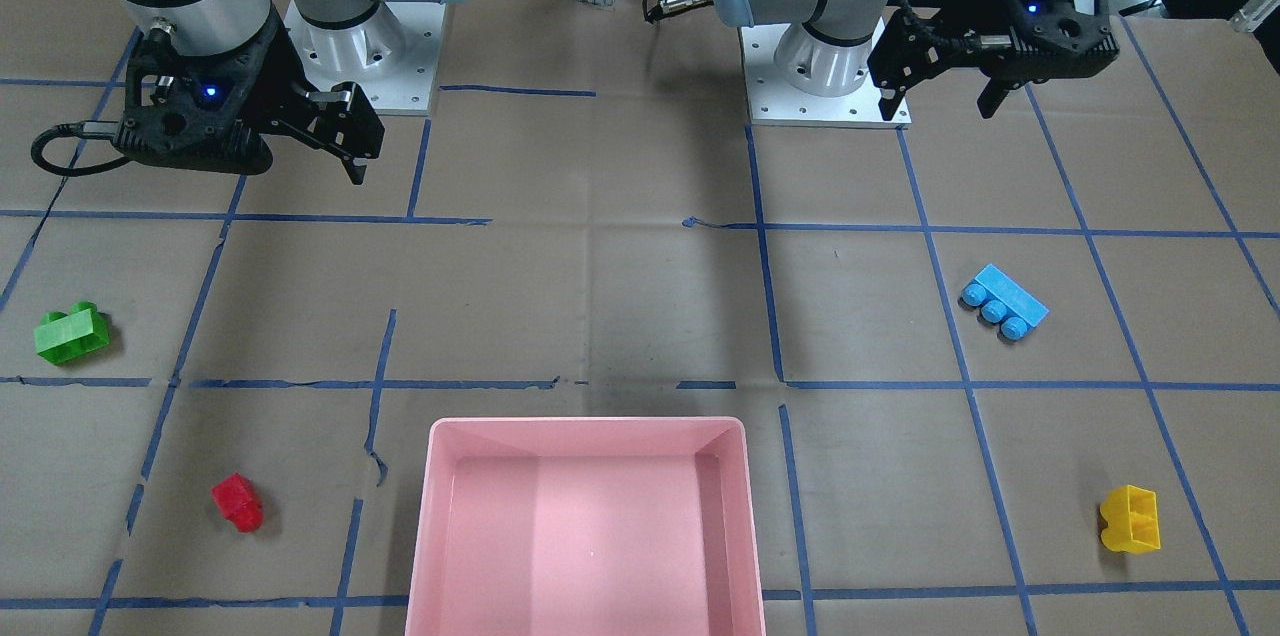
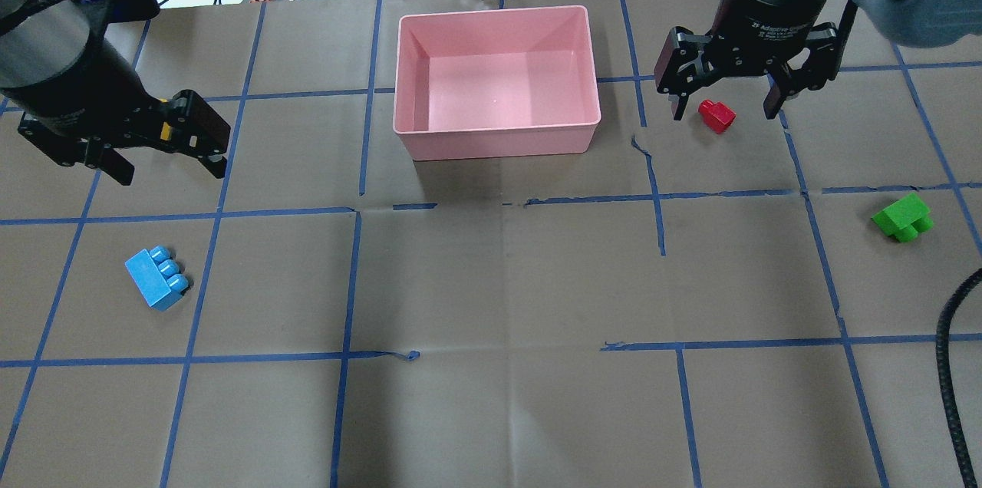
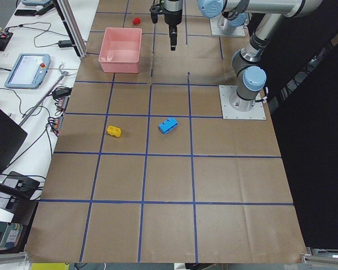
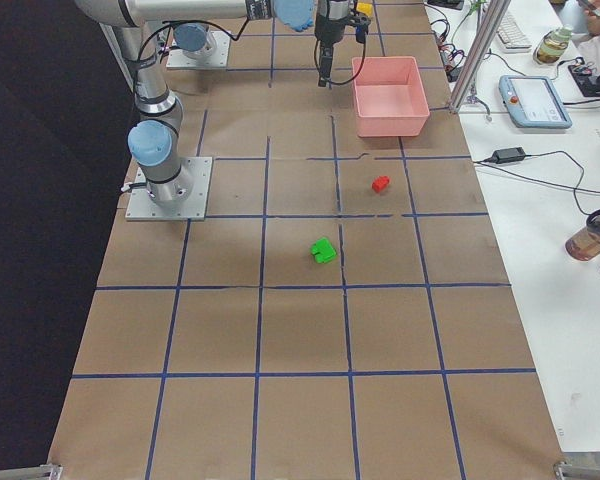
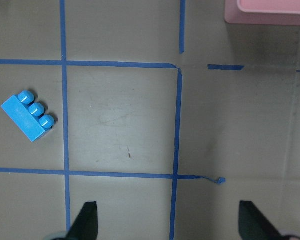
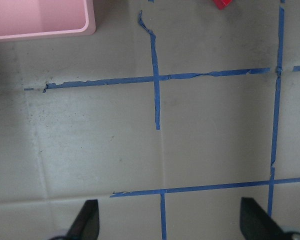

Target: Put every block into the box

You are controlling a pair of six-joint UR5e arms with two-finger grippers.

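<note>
Overhead view: the large shallow pink plastic box [image 2: 495, 10] holds nothing, so I judge the first pick-up is only beginning. On the brown paper worktop [image 2: 499, 281], the small red studded block [image 2: 717, 116] lies right of the box. The green two-stud block [image 2: 904, 217] lies farther right and nearer, and the light-blue three-stud block [image 2: 157, 278] near left. The right hand [image 2: 725, 109] and left hand [image 2: 170, 169] are empty, fingers apart.

Front view: the yellow studded block [image 1: 1130, 518] lies right of the box, and both hands hang well apart from every block.

Left wrist view: the light-blue block [image 5: 29, 116] lies far-left of the fingers, so the hand must shift over it and descend.

Right wrist view: the red block [image 6: 222, 3] shows only at the far edge.
</note>
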